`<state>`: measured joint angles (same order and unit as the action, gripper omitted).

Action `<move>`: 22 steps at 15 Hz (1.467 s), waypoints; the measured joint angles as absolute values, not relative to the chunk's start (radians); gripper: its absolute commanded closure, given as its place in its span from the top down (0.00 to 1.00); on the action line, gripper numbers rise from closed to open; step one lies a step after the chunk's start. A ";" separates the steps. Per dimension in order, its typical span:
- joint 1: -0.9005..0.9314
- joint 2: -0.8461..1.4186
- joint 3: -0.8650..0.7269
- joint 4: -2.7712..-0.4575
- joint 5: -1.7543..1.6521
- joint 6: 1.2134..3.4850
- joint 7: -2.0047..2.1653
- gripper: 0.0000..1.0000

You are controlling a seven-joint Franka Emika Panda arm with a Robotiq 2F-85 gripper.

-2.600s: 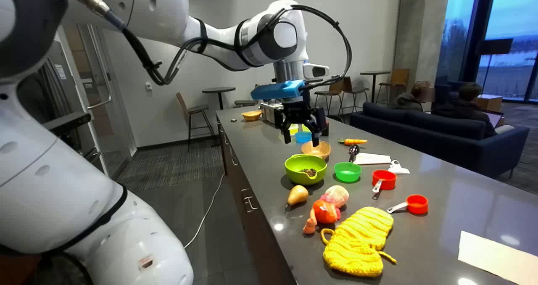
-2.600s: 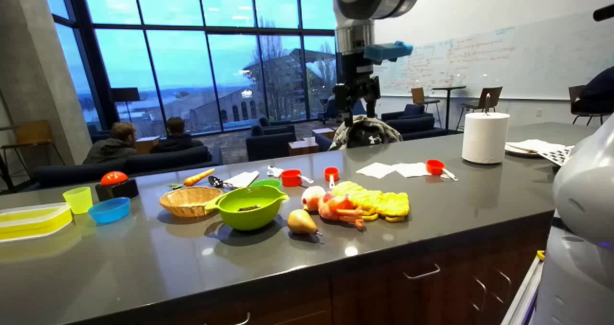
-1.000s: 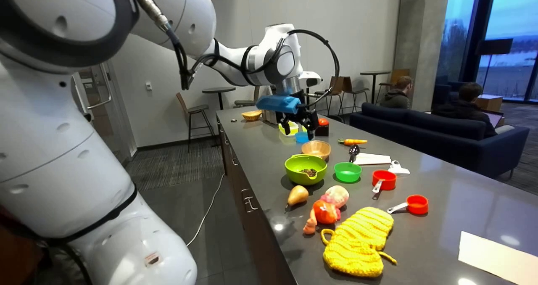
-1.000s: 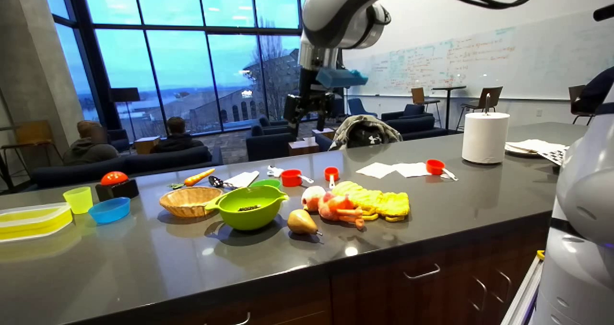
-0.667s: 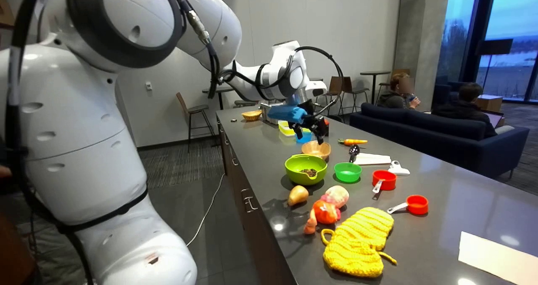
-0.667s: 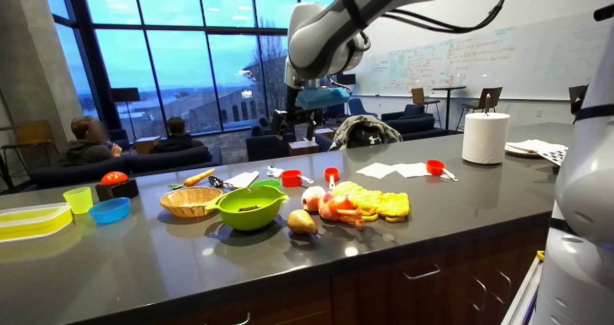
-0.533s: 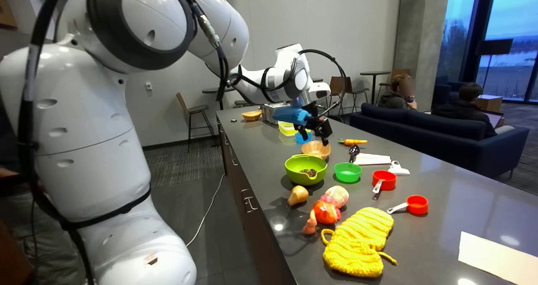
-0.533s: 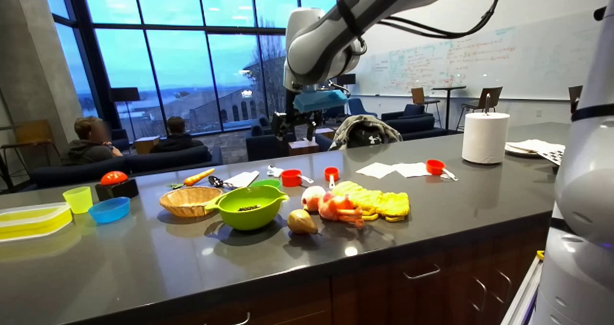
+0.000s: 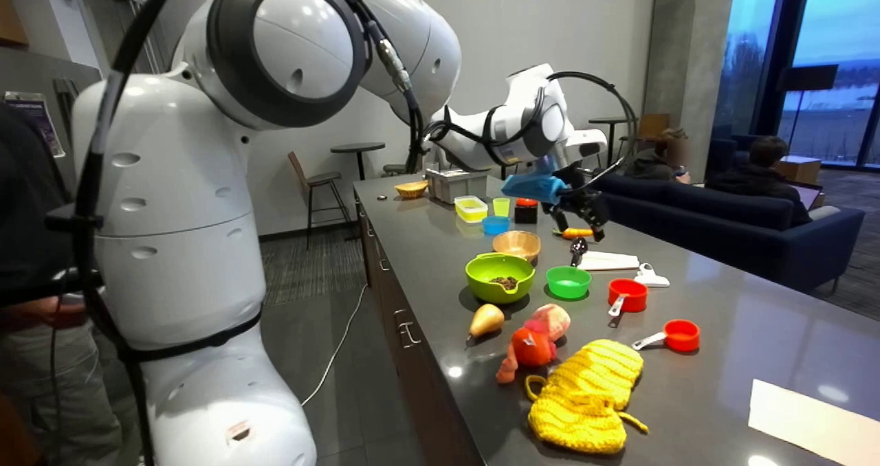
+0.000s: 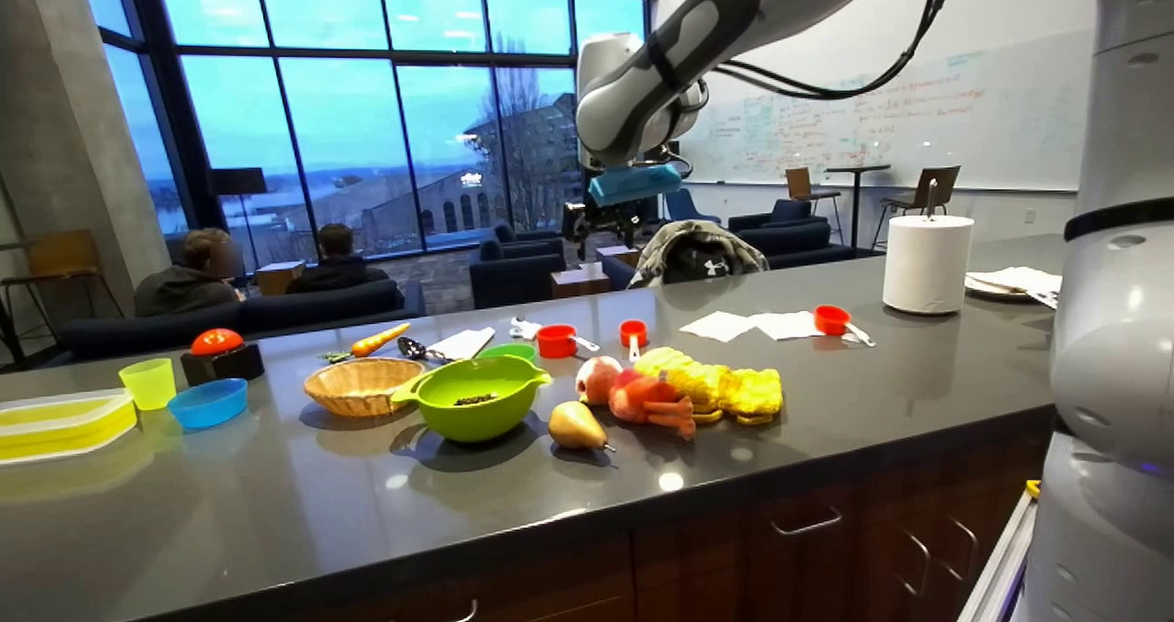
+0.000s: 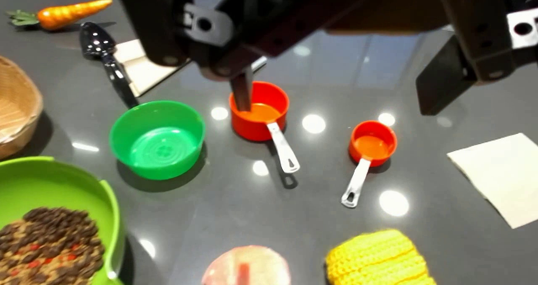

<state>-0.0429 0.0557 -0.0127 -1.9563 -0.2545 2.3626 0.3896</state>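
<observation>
I'm holding the gripper (image 11: 338,98) in the air over the worktop (image 10: 275,503), and its jaws are standing spread wide apart. In the wrist view one jaw is overlapping the larger red measuring cup (image 11: 252,128), but both exterior views are showing me the gripper well above the worktop, so I'm reading a gap between them. The smaller red measuring cup (image 11: 373,144) is sitting near the larger one; both are resting upright, their white handles (image 11: 285,150) angling toward the bottom of the wrist view. A small green bowl (image 11: 162,170) is sitting just beside the larger cup, a black spoon (image 11: 96,41) is lying behind that bowl, and a carrot (image 11: 73,14) is lying beyond the spoon. Farther along, a spouted lime-green mixing bowl (image 10: 477,420) is holding dark brown bits (image 11: 61,234), with a wicker basket (image 10: 358,400) standing just beside it. A pear (image 10: 578,425) is lying between the mixing bowl and a pink-and-red toy (image 10: 633,393), and a yellow knitted mitten (image 9: 588,401) is lying near the toy. In an exterior view I'm also seeing a third red measuring cup (image 10: 830,319) resting beside flat paper sheets (image 10: 720,326), near an upright paper towel roll (image 10: 926,264).
</observation>
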 measured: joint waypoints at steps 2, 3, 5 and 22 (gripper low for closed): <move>-0.065 0.090 -0.032 -1.914 -0.251 2.354 0.364 1.00; -0.067 0.097 -0.033 -1.908 -0.251 2.354 0.362 1.00; -0.056 0.101 -0.028 -1.904 -0.251 2.352 0.364 1.00; -0.037 0.160 -0.073 -1.921 -0.335 2.391 0.498 1.00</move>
